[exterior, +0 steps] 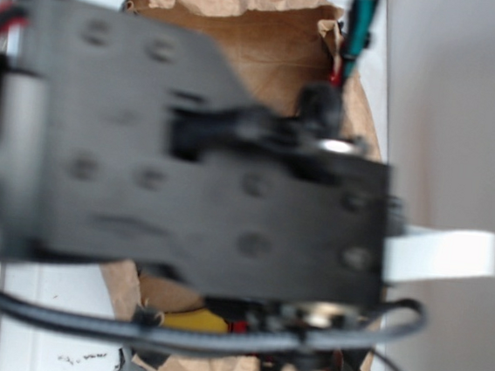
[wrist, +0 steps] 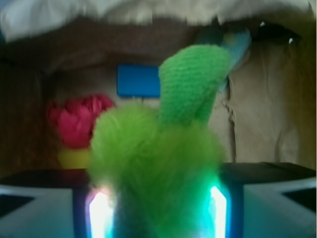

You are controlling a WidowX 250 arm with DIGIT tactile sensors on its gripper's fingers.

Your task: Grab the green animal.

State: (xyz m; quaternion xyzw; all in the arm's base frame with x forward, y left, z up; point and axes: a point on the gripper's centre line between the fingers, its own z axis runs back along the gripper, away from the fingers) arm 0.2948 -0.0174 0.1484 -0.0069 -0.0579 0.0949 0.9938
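Crumpled brown paper [wrist: 257,124] lined the floor and walls around everything. The hand [wrist: 157,208] was clamped on the green animal [wrist: 163,153], a fuzzy lime plush with one limb sticking up. Beyond it sat a blue block [wrist: 137,80] and a red-and-yellow toy [wrist: 77,124].

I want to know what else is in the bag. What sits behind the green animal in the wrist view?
Behind the green animal, held between the gripper fingers, are a blue block, a red crumpled thing on something yellow, and a teal fuzzy piece. The toy covers whatever lies directly behind it.
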